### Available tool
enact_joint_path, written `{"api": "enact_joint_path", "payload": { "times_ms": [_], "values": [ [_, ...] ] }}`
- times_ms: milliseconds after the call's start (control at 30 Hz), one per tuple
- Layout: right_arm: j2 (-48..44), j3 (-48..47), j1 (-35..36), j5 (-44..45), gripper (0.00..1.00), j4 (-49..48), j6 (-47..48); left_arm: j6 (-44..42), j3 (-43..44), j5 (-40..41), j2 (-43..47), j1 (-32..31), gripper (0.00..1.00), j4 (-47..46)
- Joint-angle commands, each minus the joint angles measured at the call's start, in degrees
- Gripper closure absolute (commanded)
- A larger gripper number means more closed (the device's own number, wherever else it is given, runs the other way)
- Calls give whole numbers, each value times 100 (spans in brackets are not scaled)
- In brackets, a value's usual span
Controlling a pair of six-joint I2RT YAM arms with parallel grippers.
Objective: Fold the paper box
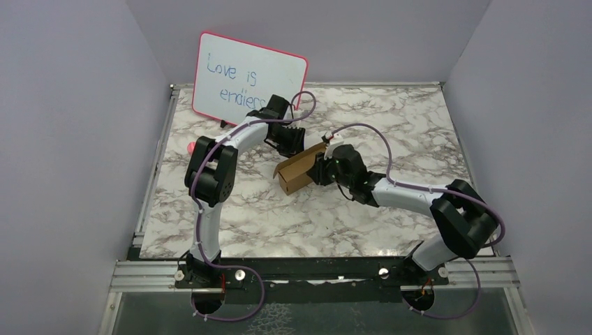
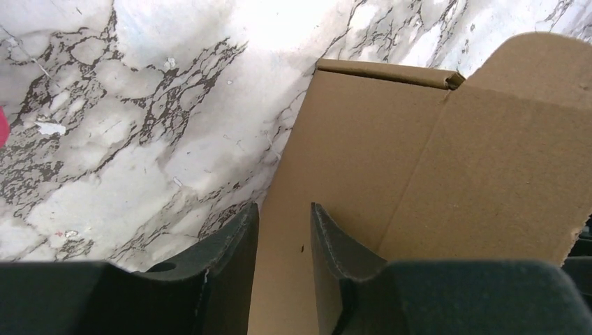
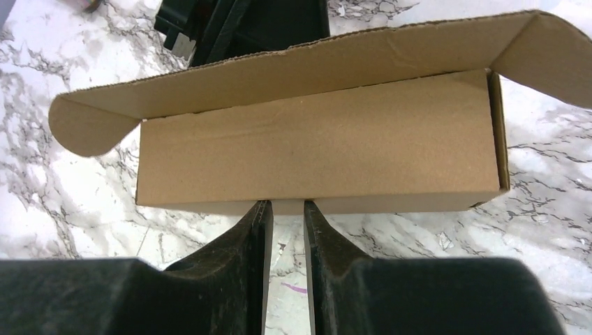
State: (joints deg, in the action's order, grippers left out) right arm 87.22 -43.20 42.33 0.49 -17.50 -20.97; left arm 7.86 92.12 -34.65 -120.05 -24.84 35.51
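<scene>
The paper box (image 1: 297, 171) is a long brown cardboard box lying in the middle of the marble table. In the right wrist view the box (image 3: 314, 139) shows a flat panel towards me, with its lid flap (image 3: 314, 63) standing open along the far side, a rounded tab at each end. My right gripper (image 3: 286, 202) touches the box's near lower edge with its fingertips, jaws narrowly apart with only marble between them. My left gripper (image 2: 283, 206) hangs over the box (image 2: 419, 174) from the far side, jaws apart, nothing pinched. From above, the left gripper (image 1: 287, 143) is behind the box and the right gripper (image 1: 317, 169) at its right.
A pink-framed whiteboard (image 1: 248, 77) with blue writing leans at the back left. A small red object (image 1: 191, 146) lies beside the left arm's elbow. Purple walls enclose the table (image 1: 419, 125) on three sides. The left gripper's black body (image 3: 237, 21) shows just beyond the flap.
</scene>
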Motion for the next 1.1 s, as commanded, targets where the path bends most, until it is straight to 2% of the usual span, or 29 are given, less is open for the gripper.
{"api": "enact_joint_path", "payload": {
  "times_ms": [0,167,233,533,833,1067],
  "values": [
    [267,-252,31,153,73,-608,82,9,-131,-358,247,-169,65,63],
    [322,-294,30,-15,73,-580,90,-3,-185,-88,251,-159,65,66],
    [251,-223,30,30,73,-591,81,5,-141,82,276,-98,62,62],
    [173,-109,30,-8,73,-414,208,254,288,683,495,534,59,39],
    [-169,52,30,-12,72,-180,471,299,-11,615,1067,1005,58,-27],
    [-742,106,-202,190,63,287,859,480,-660,285,1729,1127,55,-383]
  ]
}}
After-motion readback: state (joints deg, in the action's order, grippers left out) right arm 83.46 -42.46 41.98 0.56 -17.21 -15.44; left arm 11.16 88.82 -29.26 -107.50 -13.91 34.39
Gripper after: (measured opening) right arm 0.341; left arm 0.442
